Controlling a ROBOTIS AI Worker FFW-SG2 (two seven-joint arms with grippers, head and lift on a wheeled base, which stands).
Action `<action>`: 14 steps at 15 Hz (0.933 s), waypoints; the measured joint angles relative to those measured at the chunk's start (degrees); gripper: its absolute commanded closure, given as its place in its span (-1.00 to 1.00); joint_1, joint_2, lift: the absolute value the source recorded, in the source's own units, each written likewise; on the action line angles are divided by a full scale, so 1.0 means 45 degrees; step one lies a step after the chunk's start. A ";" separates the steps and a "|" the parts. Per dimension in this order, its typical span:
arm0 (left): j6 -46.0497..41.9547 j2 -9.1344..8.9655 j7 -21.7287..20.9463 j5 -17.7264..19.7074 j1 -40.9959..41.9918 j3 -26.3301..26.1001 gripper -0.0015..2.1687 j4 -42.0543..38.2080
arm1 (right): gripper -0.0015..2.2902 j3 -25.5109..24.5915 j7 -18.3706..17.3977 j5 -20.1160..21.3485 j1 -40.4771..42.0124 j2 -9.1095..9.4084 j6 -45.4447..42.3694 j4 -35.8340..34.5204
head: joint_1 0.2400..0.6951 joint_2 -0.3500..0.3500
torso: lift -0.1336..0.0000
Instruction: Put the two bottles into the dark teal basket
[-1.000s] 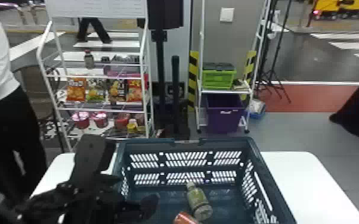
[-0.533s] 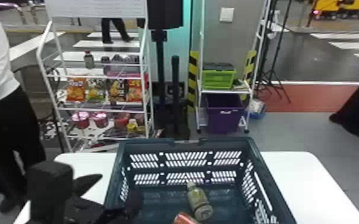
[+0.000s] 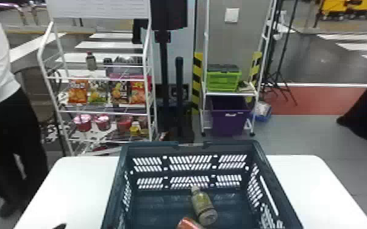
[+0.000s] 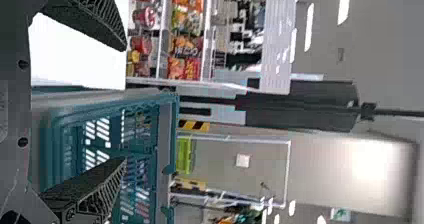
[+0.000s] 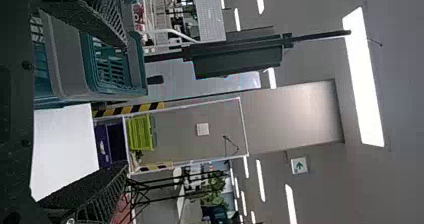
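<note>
- Yellow-green bottle (image 3: 203, 205) and reddish bottle (image 3: 188, 223), lying in the dark teal basket (image 3: 149, 147).
- Left gripper (image 3: 60, 226): fingers spread, empty, left of the basket, apart from both bottles.
- Right gripper (image 5: 126, 106): also spread, holding nothing, near the basket.

- Long white lights (image 5: 364, 76) shine from the ceiling (image 5: 400, 84).
- A big, pale panel (image 4: 320, 171) has a bright white shine on it.
- The white table (image 3: 79, 188) looks very bright.
- The basket (image 3: 152, 148) is darker inside.

On flat white table (image 3: 76, 188): dark teal rectangular plastic basket (image 3: 265, 179); inside, yellow-green cylindrical bottle (image 3: 202, 202) behind reddish-brown rounded bottle (image 3: 188, 224).
</note>
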 measured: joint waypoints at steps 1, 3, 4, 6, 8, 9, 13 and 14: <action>-0.1561 -0.0008 0.0254 -0.0118 0.0376 -0.0184 -0.90 0.0614 | -0.97 0.0015 -0.0002 0.0114 -0.0003 0.0011 0.0104 -0.0053 | 0.14 0.00 | 1.00; -0.3889 0.0002 0.0668 -0.0412 0.0954 -0.0614 -0.91 0.1685 | -0.97 0.0111 -0.0002 0.0455 0.0004 0.0061 0.0176 -0.0100 | 0.14 0.00 | 1.00; -0.4409 0.0005 0.0746 -0.0539 0.1099 -0.0780 -0.91 0.2025 | -0.97 0.0162 -0.0002 0.0580 0.0018 0.0079 0.0187 -0.0098 | 0.14 0.00 | 1.00; -0.4812 0.0013 0.0970 -0.0814 0.1285 -0.1000 -0.91 0.2447 | -0.97 0.0289 0.0000 0.0837 0.0052 0.0103 0.0242 -0.0045 | 0.14 0.00 | 1.00; -0.4703 0.0102 0.1492 -0.1175 0.1341 -0.1261 -0.91 0.2499 | -0.97 0.0387 0.0000 0.1136 0.0089 0.0115 0.0409 -0.0055 | 0.14 0.00 | 1.00; -0.4678 0.0160 0.1605 -0.1269 0.1354 -0.1393 -0.92 0.2509 | -0.97 0.0403 0.0011 0.1301 0.0090 0.0116 0.0698 -0.0121 | 0.14 0.00 | 1.00; -0.4665 0.0219 0.1717 -0.1427 0.1364 -0.1640 -0.92 0.2555 | -0.97 0.0399 0.0097 0.1948 0.0053 0.0074 0.2105 -0.0375 | 0.14 0.00 | 1.00; -0.4665 0.0222 0.1724 -0.1441 0.1364 -0.1658 -0.92 0.2564 | -0.97 0.0396 0.0098 0.2049 0.0047 0.0077 0.2275 -0.0375 | 0.14 0.00 | 1.00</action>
